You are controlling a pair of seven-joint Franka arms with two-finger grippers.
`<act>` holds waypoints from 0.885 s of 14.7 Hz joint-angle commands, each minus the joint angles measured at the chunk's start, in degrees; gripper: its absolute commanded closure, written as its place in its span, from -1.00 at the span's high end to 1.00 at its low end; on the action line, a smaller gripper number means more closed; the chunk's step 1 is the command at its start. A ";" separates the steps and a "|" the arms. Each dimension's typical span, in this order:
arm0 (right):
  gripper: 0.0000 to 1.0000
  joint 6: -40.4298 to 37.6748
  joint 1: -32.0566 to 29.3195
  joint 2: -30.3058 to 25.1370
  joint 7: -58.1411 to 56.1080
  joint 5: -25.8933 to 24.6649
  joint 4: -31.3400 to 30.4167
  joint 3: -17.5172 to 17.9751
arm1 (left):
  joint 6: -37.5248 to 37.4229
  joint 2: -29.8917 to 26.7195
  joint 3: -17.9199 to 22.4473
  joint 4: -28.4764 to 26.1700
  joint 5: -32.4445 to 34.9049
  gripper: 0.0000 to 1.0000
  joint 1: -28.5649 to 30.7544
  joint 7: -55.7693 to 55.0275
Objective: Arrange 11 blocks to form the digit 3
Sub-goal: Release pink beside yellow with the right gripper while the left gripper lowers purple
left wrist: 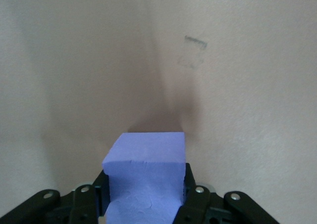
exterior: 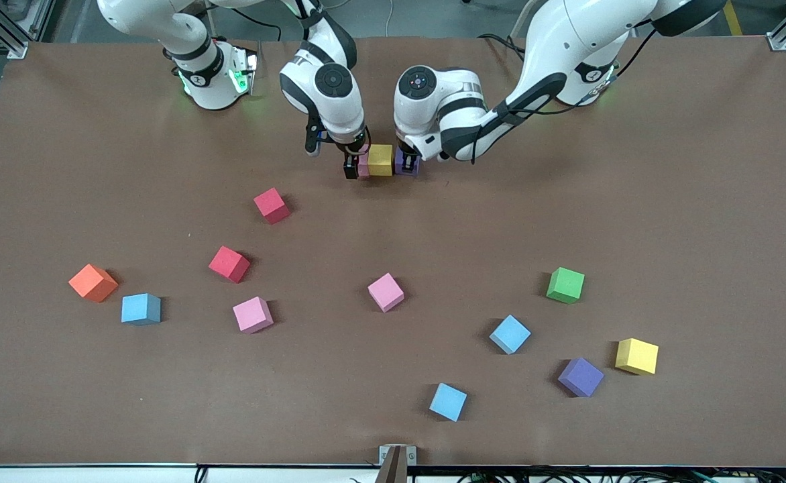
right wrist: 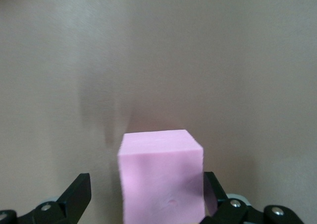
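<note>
Three blocks form a short row on the table near the arms' bases: a pink block point(exterior: 364, 165), a yellow block point(exterior: 380, 159) and a purple block point(exterior: 407, 164). My right gripper point(exterior: 359, 165) stands open around the pink block point(right wrist: 161, 179); one finger point(right wrist: 79, 194) is clearly apart from it. My left gripper point(exterior: 407, 159) is shut on the purple block point(left wrist: 146, 169), at the row's end toward the left arm. The other blocks lie scattered nearer the front camera: two red point(exterior: 271, 204) point(exterior: 229, 263), two pink point(exterior: 253, 314) point(exterior: 385, 292), green point(exterior: 565, 285), blue ones point(exterior: 510, 334), purple point(exterior: 581, 376), yellow point(exterior: 636, 355).
An orange cube point(exterior: 93, 282) sits beside a blue block point(exterior: 141, 308) toward the right arm's end. Another blue block point(exterior: 448, 402) lies close to the table's front edge. Bare brown table point(exterior: 668, 201) spreads toward the left arm's end.
</note>
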 commanded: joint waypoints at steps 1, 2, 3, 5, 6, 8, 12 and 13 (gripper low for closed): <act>1.00 -8.34 -2.35 -1.91 0.52 -0.42 3.78 0.29 | -0.39 0.41 0.15 0.75 4.25 -0.79 -1.74 -19.95; 1.00 -11.77 -3.32 -2.00 -0.52 -1.29 5.36 0.29 | -0.39 0.41 0.15 0.75 4.25 -0.79 -1.83 -20.39; 1.00 -15.37 -4.54 -2.17 -2.54 -2.25 6.94 0.29 | -0.39 0.41 0.15 0.92 4.33 -0.79 -1.83 -21.00; 1.00 -21.97 -8.14 -3.14 -7.62 -3.14 10.63 0.29 | -0.39 0.49 0.15 1.71 4.25 -0.79 -2.62 -22.23; 1.00 -24.96 -10.51 -3.14 -11.31 -3.23 12.57 0.29 | -0.39 0.49 0.15 1.80 4.25 -0.79 -2.80 -22.59; 1.00 -29.28 -15.95 -2.71 -21.66 -3.32 15.38 0.29 | -0.47 0.49 0.15 1.80 4.25 -0.79 -3.76 -23.64; 1.00 -26.67 -25.45 -2.61 -42.24 -3.32 14.88 0.20 | -0.47 0.58 1.54 1.89 4.25 -0.79 -5.60 -24.61; 1.00 -26.05 -26.87 -2.53 -45.68 -3.32 14.35 0.20 | -0.47 0.76 2.34 1.89 4.25 -0.78 -6.57 -24.70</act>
